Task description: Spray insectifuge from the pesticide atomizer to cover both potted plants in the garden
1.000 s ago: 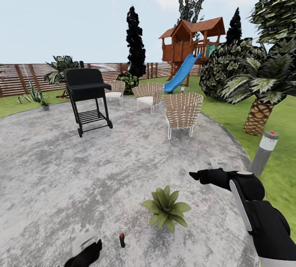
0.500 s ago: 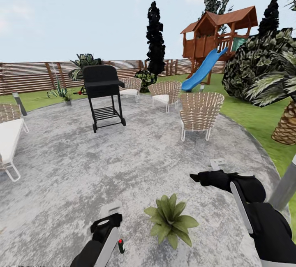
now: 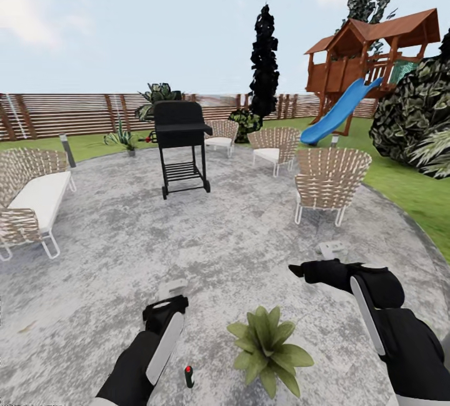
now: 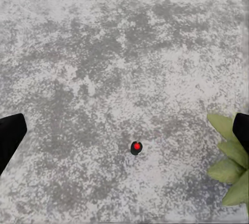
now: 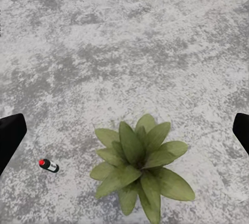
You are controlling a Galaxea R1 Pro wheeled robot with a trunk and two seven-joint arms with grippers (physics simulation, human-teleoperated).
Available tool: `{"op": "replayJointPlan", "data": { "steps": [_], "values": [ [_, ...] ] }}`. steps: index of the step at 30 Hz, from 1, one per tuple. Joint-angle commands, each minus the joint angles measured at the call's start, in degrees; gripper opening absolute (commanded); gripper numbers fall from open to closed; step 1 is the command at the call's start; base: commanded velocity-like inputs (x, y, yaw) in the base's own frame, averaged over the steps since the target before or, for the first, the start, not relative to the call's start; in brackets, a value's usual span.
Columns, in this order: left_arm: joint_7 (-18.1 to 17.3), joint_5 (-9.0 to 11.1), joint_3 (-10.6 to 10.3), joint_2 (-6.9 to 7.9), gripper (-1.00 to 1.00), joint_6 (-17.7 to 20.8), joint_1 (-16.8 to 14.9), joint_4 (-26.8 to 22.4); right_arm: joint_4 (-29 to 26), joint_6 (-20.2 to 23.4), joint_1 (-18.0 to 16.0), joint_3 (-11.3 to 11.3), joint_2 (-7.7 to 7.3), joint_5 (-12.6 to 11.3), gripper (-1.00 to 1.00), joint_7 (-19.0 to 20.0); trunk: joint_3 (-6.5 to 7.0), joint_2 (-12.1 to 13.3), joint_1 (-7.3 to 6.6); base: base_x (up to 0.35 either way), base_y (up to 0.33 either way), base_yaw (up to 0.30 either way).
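The atomizer (image 3: 188,377) stands upright on the grey stone patio (image 3: 237,231), a slim dark bottle with a red tip, at 6 o'clock in the head view. Seen from above (image 4: 136,147) it shows chiefly its red top. One plant (image 3: 270,348), a low rosette of broad pointed green leaves, sits near at its 3 o'clock, apart from it.

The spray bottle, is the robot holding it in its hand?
No, the pesticide atomizer stands alone on the stone patio, apart from the left gripper, whose fingers are spread wide.
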Motion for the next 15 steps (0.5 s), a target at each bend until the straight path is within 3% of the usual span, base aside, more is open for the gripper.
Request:
{"op": "replayJointPlan", "data": {
  "steps": [1, 8, 12, 15],
  "values": [
    [0.7, 0.4, -0.2, 0.03, 1.0, 2.2, -1.0, 1.2, -0.1, 0.3, 0.0, -0.2, 0.01, 0.1, 1.0, 0.3, -0.07, 0.0, 0.0, 0.003, -0.008, 0.063],
    [0.8, 0.8, -1.2, -0.11, 1.0, 0.1, -2.4, 3.9, -0.1, 0.3, -0.9, -2.9, -0.66, 0.0, 1.0, 0.3, -0.61, -1.2, 0.66, 0.001, -0.003, 0.021],
    [0.4, 0.4, -1.7, 0.25, 1.0, -6.8, -2.4, 7.6, -0.1, 0.2, -1.1, -4.3, -2.07, -0.1, 1.0, 2.0, -1.33, -2.8, 1.54, 0.0, 0.0, 0.002],
    [-0.5, 0.6, -1.6, 0.31, 1.0, -9.8, -2.6, 11.0, -0.1, -1.9, -1.2, -7.8, -3.1, -0.2, 1.0, 3.9, -1.86, -4.0, 2.2, 0.0, 0.0, 0.0]
  ]
}}
